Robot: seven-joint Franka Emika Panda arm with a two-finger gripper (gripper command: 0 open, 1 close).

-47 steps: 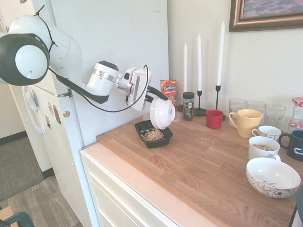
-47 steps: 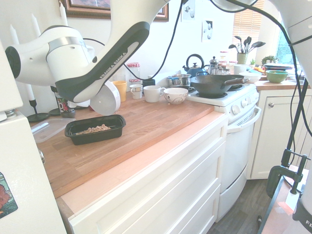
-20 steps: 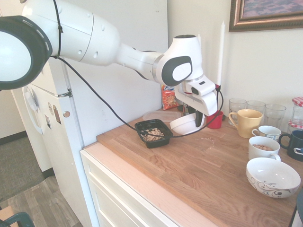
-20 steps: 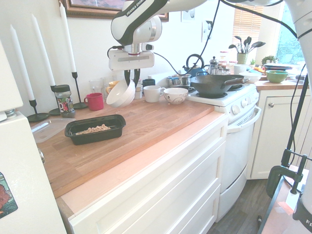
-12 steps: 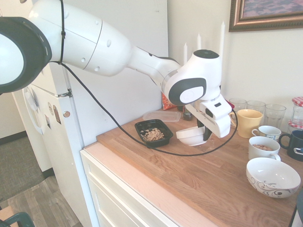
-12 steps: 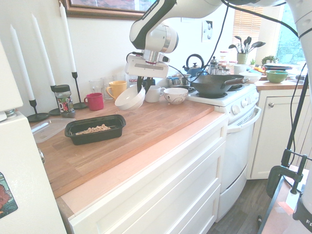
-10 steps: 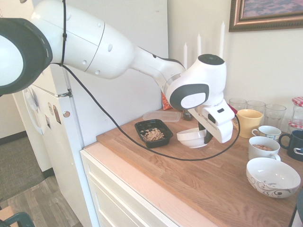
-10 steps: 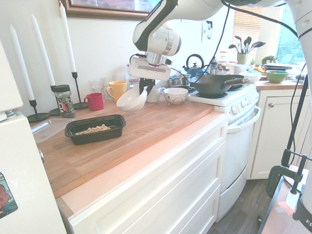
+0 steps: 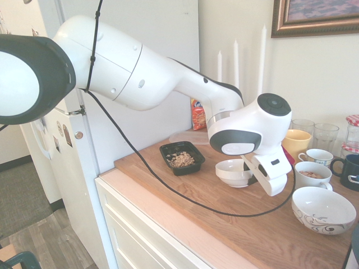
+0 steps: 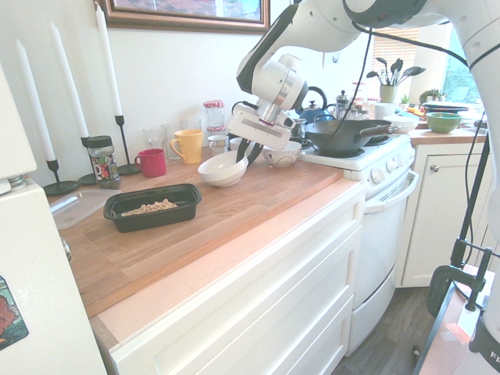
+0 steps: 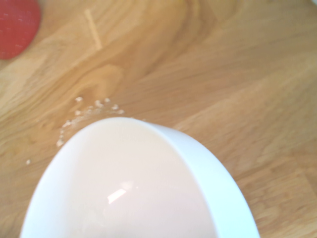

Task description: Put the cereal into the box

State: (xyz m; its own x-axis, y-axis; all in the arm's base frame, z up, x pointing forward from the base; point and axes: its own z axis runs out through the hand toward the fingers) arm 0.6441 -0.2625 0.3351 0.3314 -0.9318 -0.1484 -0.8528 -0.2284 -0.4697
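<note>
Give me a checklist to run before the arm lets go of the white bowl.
1. Cereal is in the black box: ok, a small heap lies inside.
2. White bowl is empty: ok, the wrist view shows a bare inside.
3. Gripper is shut on the bowl's rim: ok.
4. Bowl rests on the wooden counter: cannot tell, it is low and about level, but contact isn't visible.
5. Bowl is clear of the cup with cereal and the patterned bowl: ok.
6. Counter is free of spills: not ok, crumbs lie beside the bowl.
</note>
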